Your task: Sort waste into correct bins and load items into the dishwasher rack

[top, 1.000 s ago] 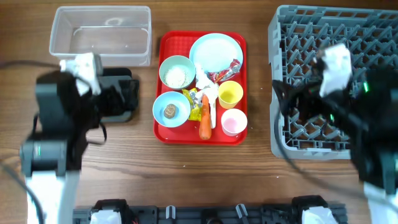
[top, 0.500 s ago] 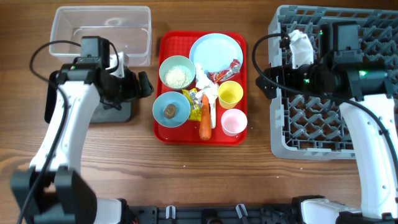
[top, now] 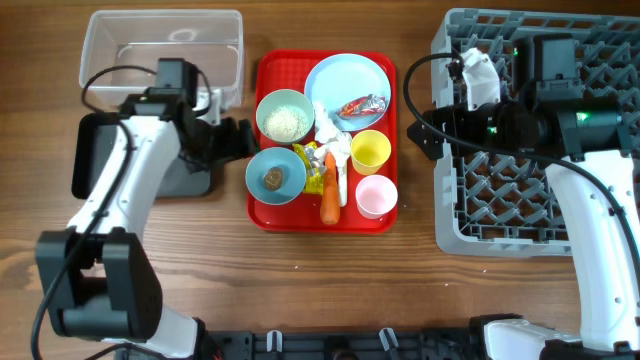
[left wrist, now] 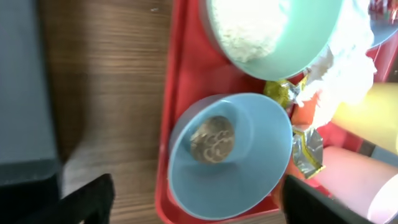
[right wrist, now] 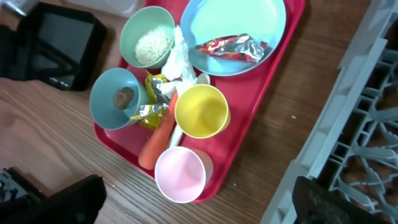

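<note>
Black left gripper (left wrist: 196, 193) and right gripper (right wrist: 196, 196) are hovering spread wide, the left beside the pale blue bowl (left wrist: 249, 168) holding the brown lump (left wrist: 212, 138).

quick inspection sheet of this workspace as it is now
surface: brown wooden table, no spills seen
job's things: round light-blue plate holding a red wrapper, pale green bowl of white rice, pale blue bowl with a brown lump, yellow cup, pink cup and orange carrot all on the tray; clear plastic tub empty; grey pegged rack at right
clutter: flat red serving tray
grippers: left gripper open beside the bowls; right gripper open between tray and rack
cables: black cable loops off each arm
surroundings: nothing seen
</note>
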`<state>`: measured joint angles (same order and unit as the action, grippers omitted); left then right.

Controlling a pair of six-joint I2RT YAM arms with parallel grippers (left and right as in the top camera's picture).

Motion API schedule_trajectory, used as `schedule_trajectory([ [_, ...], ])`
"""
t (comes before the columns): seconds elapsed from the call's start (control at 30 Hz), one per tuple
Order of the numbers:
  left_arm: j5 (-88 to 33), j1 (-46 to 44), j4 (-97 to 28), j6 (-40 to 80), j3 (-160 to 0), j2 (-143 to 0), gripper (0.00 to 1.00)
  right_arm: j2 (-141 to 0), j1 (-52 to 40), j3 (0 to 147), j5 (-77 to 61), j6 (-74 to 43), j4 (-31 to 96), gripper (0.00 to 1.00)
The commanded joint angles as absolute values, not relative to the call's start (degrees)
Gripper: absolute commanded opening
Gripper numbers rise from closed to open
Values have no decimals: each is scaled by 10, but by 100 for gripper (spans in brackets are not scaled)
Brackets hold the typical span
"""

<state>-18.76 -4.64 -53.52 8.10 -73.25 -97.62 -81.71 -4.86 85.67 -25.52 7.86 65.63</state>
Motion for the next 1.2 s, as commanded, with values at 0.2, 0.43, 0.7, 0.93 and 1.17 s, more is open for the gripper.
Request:
schedule_trajectory([
  [0.2, -33, -121, -517, 137, -738, -1012, 61, -816, -53, 868, -273, 84, 658, 89],
  [0.43, -70, -140, -519, 139, -738, -1032, 43, -817, -53, 865, -273, 84, 658, 89],
  [0.7, -70, -230, -525, 140, -740, -1023, 44, -818, -53, 865, -273, 83, 657, 89],
  [0.93, -20, -313, -523, 140, -738, -1037, 49, -820, -53, 865, -270, 73, 656, 88],
  [1.17, -1, -324, -501, 140, -738, -1080, 48, -820, -53, 865, -270, 73, 662, 88],
])
